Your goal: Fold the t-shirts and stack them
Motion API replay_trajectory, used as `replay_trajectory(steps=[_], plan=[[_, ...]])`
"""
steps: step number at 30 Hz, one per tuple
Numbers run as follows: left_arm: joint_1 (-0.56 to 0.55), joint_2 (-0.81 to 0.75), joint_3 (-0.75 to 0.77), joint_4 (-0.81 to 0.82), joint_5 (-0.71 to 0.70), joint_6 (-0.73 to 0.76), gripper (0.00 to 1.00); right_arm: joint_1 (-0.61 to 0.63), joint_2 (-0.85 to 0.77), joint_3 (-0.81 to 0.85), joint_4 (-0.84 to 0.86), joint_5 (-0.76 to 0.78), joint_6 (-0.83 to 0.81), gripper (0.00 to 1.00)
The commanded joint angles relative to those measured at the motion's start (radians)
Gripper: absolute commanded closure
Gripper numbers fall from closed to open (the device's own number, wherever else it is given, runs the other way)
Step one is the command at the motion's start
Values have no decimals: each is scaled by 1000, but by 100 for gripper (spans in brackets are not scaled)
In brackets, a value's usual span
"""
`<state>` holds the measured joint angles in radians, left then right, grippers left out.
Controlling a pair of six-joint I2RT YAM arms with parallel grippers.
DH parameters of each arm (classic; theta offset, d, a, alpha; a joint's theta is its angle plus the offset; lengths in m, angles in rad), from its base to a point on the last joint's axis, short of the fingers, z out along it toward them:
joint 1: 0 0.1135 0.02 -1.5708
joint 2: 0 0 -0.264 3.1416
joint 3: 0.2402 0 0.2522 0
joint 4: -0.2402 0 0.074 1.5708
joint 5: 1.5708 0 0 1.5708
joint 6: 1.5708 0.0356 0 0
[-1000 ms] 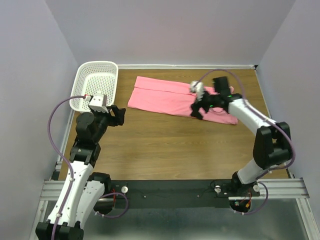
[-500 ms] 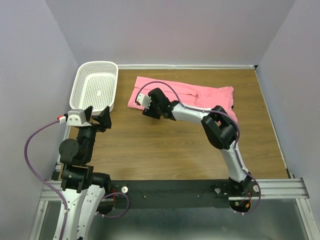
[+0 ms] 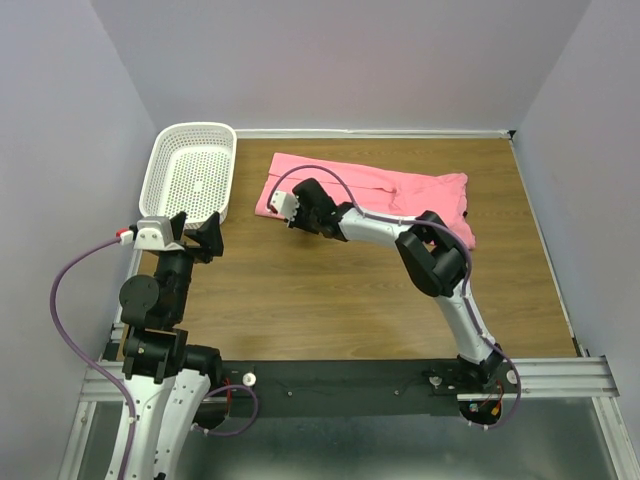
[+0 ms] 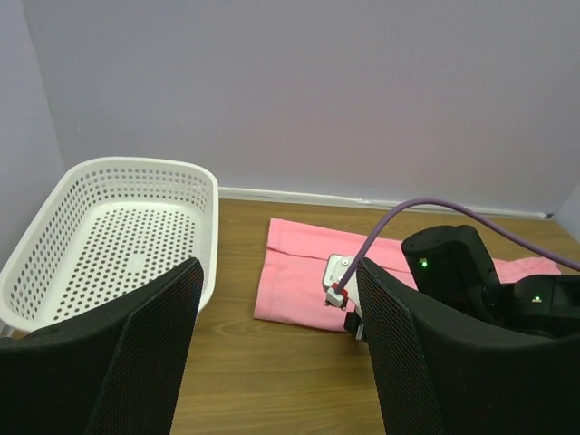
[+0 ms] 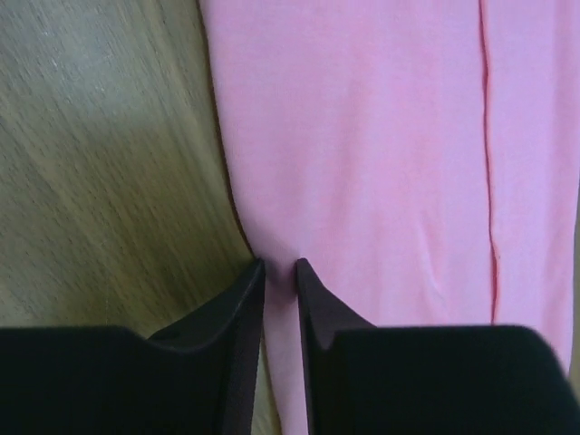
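Top view first: a second ago the right arm was over at the right end of the salmon-pink t-shirt (image 3: pixel 400 192) with its fingers wide. Now it's swung across, and the right end effector (image 3: pixel 292 218) sits on the shirt's near-left edge with the fingers drawn most of the way in. The left arm has pulled back and stands taller. The left end effector (image 3: pixel 197 235) hangs wide open with nothing in it, just near of the white perforated basket (image 3: pixel 194 127). The shirt itself hasn't shifted, still a long flat band across the far half of the surface (image 3: pixel 330 290).

Left wrist view: the left end effector (image 4: pixel 272 362) frames the empty basket (image 4: pixel 214 208), the t-shirt (image 4: pixel 294 281) and the right end effector (image 4: pixel 352 322) down at the hem.

Right wrist view: the right end effector (image 5: pixel 279 267) is down to a narrow slit straddling the edge of the t-shirt (image 5: pixel 362 136), with bare surface (image 5: pixel 100 136) to one side. Can't tell if the cloth is actually pinched yet.

Looks like the start of a grab to fold the left end over, so no crosswise fold is done.

The surface is brown wood grain, boxed in by plain lilac walls (image 3: pixel 340 60).
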<state>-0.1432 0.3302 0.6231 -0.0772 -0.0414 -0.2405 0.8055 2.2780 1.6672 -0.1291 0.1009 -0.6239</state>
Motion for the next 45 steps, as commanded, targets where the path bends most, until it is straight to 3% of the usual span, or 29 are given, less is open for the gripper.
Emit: replay_trajectory(steps=[1,5,12,18,25,27,29,32,36,37,38,39,40,42,43,45], plan=[[7,6,-8,10,-14,-6,23,11,41,12,-95,-96,12,77],[7,10,-8,11,-5,-6,23,11,22,-12,-119,-150,4,99],[7,17,-10,14,5,-6,23,11,-72,-95,-130,-213,-23,99],[7,33,-17,34,35,-5,23,47,-274,-320,-263,-441,-187,99],[7,234,-25,192,405,-29,24,126,-532,-639,-405,-529,-312,99],[4,347,-10,284,496,-89,25,127,-612,-711,-437,-558,-306,85],[-19,438,39,332,540,-126,27,127,-752,-747,-449,-570,-284,55],[-122,649,166,338,532,-128,29,97,-956,-796,-449,-541,-213,34],[-257,945,349,277,492,-108,32,-188,-1138,-814,-446,-621,-137,31],[-274,1063,381,263,494,-111,33,-351,-1155,-820,-440,-636,-96,31],[-288,1120,447,257,500,-108,33,-435,-1161,-831,-419,-648,-71,31],[-311,1236,487,240,506,-108,33,-521,-1158,-837,-408,-667,-44,31],[-324,1294,527,223,511,-93,33,-687,-1152,-845,-358,-712,51,31],[-348,1473,680,147,514,-68,34,-834,-1117,-850,-320,-745,157,34],[-375,1528,734,124,523,-56,34,-939,-1056,-839,-305,-738,285,34],[-398,1688,898,41,528,-25,35,-1024,-999,-796,-310,-756,363,40]])
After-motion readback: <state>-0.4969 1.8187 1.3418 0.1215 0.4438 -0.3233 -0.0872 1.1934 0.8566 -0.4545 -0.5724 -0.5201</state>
